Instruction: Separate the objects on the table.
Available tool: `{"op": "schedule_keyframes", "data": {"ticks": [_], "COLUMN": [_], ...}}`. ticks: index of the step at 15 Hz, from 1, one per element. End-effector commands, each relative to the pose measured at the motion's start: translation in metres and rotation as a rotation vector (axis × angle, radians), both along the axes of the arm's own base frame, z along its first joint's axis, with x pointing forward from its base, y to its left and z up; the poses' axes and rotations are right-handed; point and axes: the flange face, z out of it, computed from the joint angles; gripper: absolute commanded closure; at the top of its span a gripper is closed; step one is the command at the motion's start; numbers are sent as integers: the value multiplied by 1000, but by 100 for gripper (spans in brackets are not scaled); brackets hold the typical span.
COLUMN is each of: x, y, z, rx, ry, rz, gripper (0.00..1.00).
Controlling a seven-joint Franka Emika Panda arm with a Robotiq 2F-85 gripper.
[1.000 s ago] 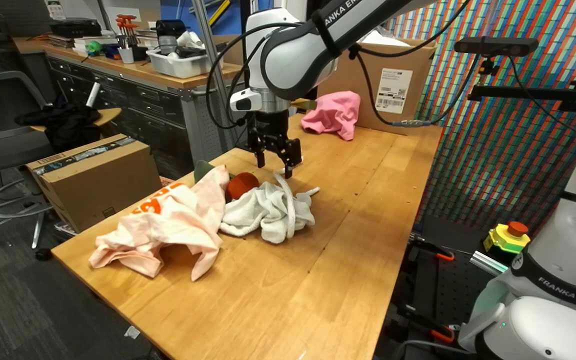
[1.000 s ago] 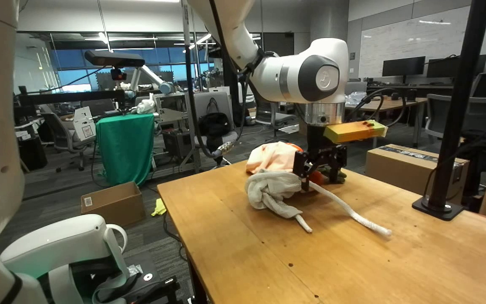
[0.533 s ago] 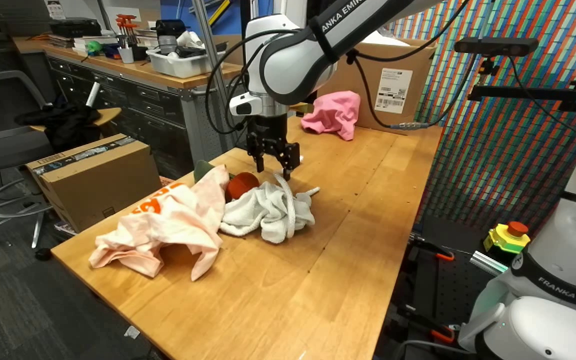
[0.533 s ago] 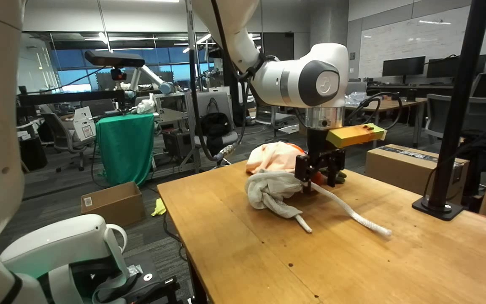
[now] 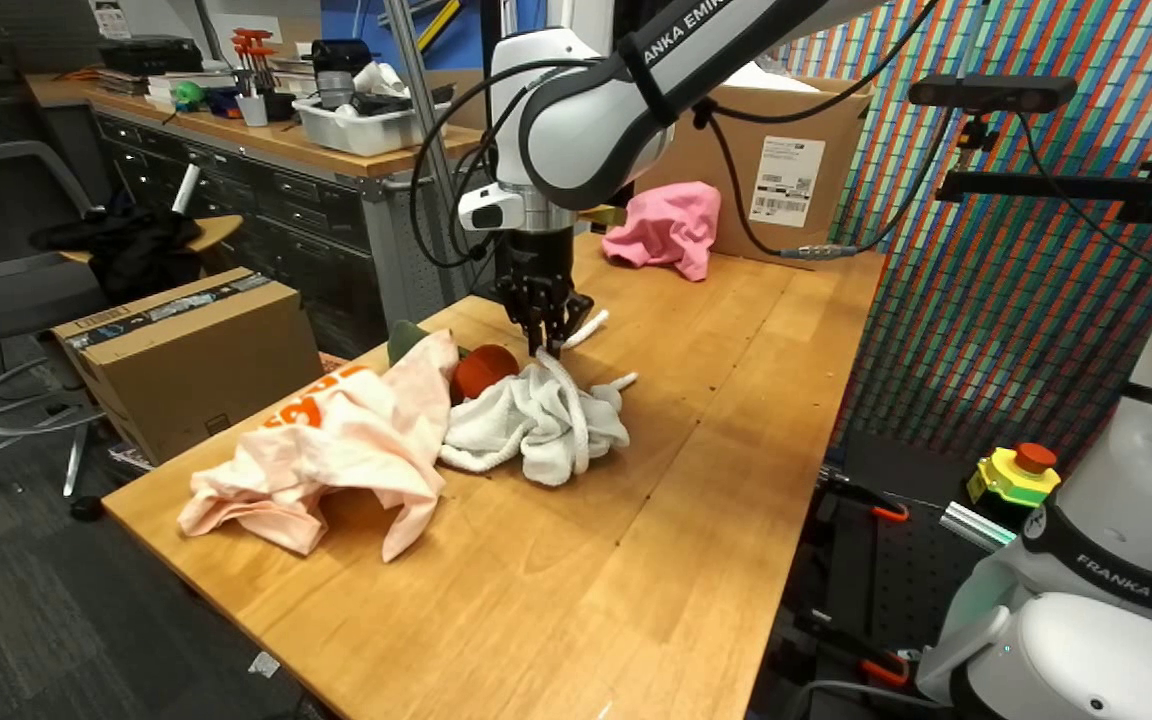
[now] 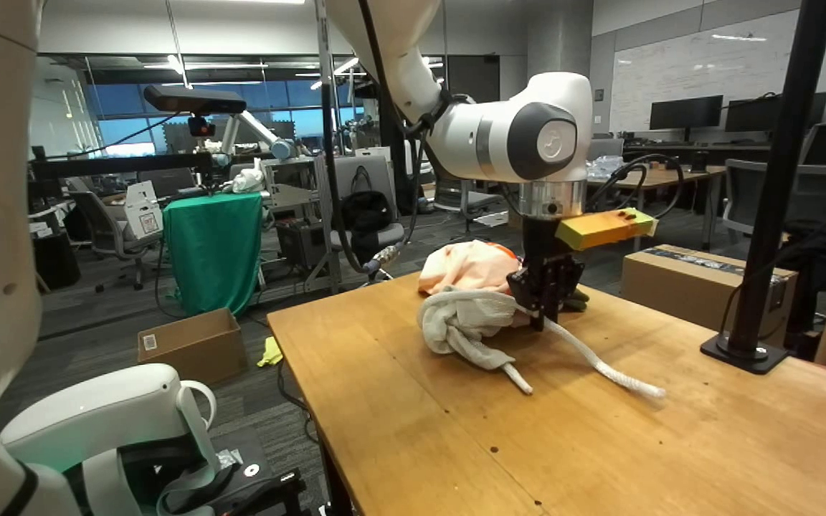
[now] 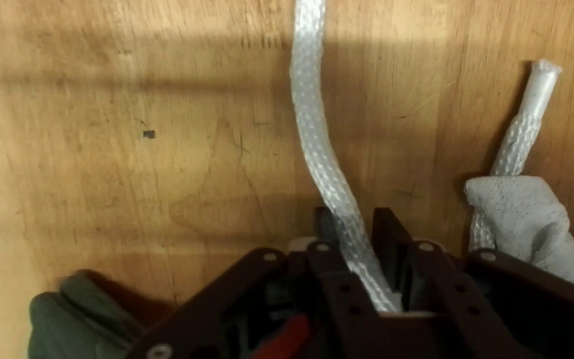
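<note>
1. In an exterior view the claw (image 5: 543, 350) is squeezed nearly all the way in, fingers almost together, and it's still closing on a white cord (image 5: 576, 410) that loops up out of the white-grey cloth (image 5: 506, 425). Left of that cloth, right up beside it, is the peach-cream cloth (image 5: 336, 460). The plush toy (image 5: 484, 372) is just behind it, red-orange side most visible, and the pink cloth (image 5: 664, 228) is way off behind it. All of them are on the same wooden tabletop (image 5: 556, 600).

2. In an exterior view the claw (image 6: 538, 326) comes down just right of the white-grey cloth, with the cord trailing out past it onto the tabletop. The fingers overlap here, so the gap's hard to judge, and I can't tell if the tips touch the wood. The peach-cream cloth sits behind the white-grey one.

3. Wrist view is the clearest: the cord runs between the two fingers, one on each side, in a gap barely roomier than the cord itself. So yeah, still closing on the cord. A fold of the white-grey cloth is over on the right, with the cord's shorter end (image 7: 523, 129) poking out; the toy's green part is well left of that fold.
</note>
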Motion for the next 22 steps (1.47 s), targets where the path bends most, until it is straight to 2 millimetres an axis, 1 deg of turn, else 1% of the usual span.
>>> {"op": "schedule_keyframes", "data": {"ticks": [1,2,4,7,10,12,14,18,22], "x": [0,-1,-2,-5,-12,-21,-33,-61,-92], "y": [0,-1,-2,-7,-18,-26,-36,-58,-87], "z": [9,9,11,19,38,56,80,126,157], "rx": [-2,-2,-2,-12,-15,-4,11,20,34], "ry": [-29,-29,-34,-48,-83,-115,-162,-281,-363], "rz": [10,9,-2,-27,-78,-133,-188,-301,-429], "gripper": [96,96,92,93,93,94,95,95,95]}}
